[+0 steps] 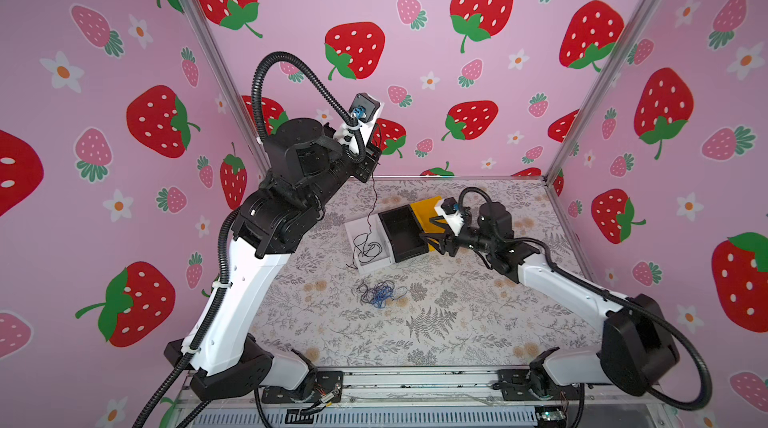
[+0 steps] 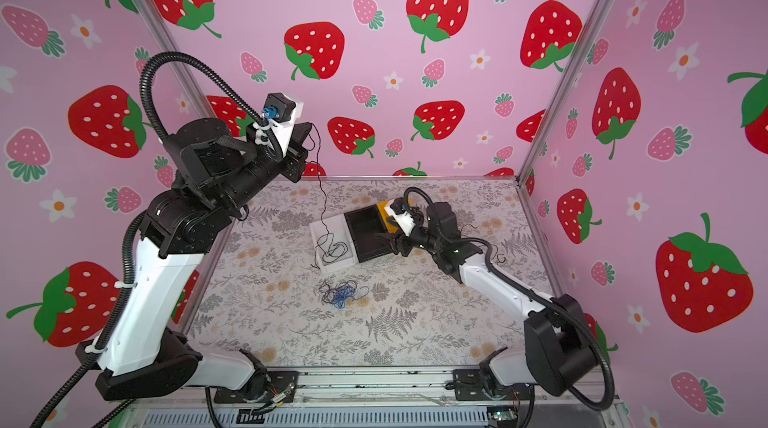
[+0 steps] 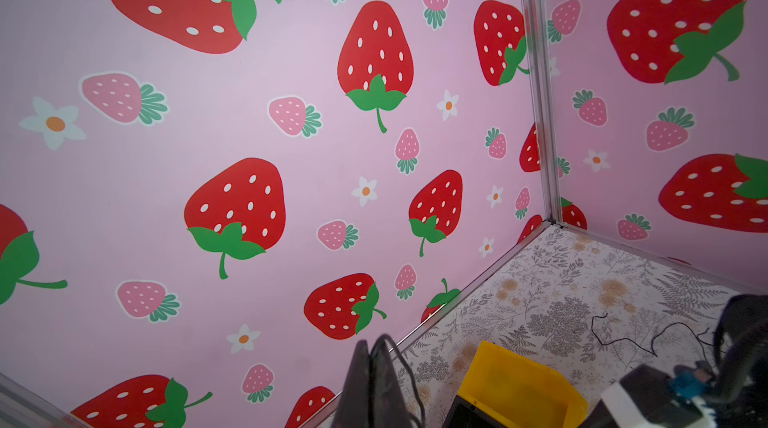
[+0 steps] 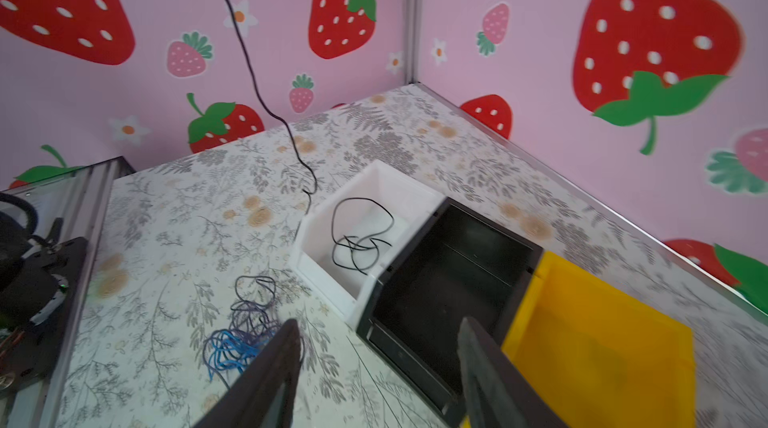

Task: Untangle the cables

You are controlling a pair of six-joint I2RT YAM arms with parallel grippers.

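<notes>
Top view: left gripper [image 2: 306, 131], clamped on thin black cable [image 2: 322, 197], mid-deposit into frame-centre white plastic bin [image 2: 332, 268]; right gripper [image 2: 386, 241] empty, jaws apart; right gripper closing at the white bin likely next.

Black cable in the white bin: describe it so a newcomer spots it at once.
On the table, a white bin, black bin and yellow bin stand in a row. In the white one lies a loosely coiled thin black cable, one end running up to the left end effector. Unlike the blue-and-purple tangle lying outside the bins, it is all black.
</notes>
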